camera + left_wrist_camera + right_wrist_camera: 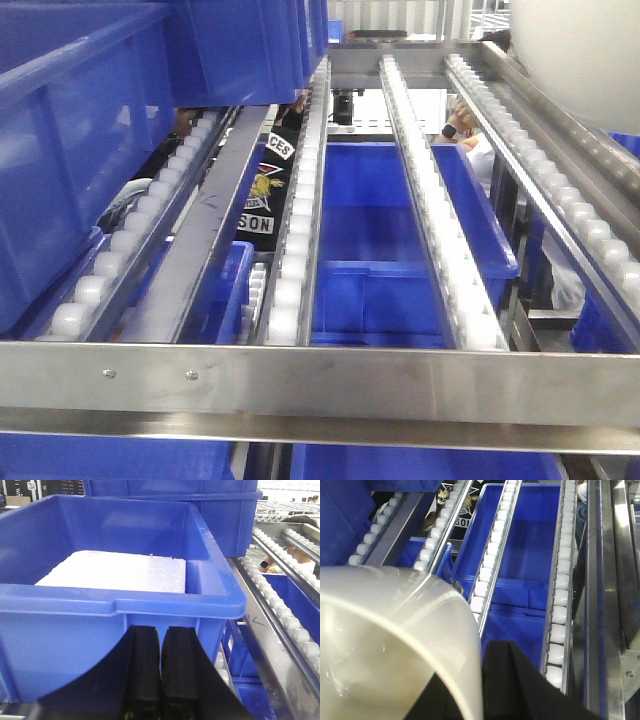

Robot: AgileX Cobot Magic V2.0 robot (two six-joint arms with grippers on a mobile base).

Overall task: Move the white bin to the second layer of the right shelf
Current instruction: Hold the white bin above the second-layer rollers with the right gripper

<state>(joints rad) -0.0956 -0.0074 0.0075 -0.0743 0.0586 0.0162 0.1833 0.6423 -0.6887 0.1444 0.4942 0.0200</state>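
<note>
Hanging above the roller tracks (560,580), the white bin (395,645) is carried in the right pincer (520,685), seemingly clamped on its rim, though the grip is hidden. Lowering onto the shelf (320,385) past the front rail is judged next. The left pincer (160,670) is held together before a blue crate (115,605).
</note>
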